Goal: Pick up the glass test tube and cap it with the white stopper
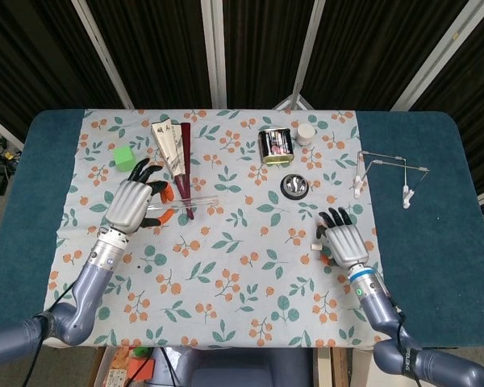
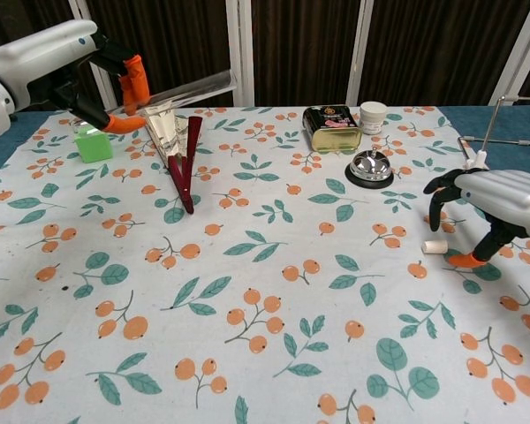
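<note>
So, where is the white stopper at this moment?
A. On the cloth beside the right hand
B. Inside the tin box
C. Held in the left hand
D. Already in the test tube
A: the white stopper lies on the cloth, just beside the right hand, not gripped.
</note>
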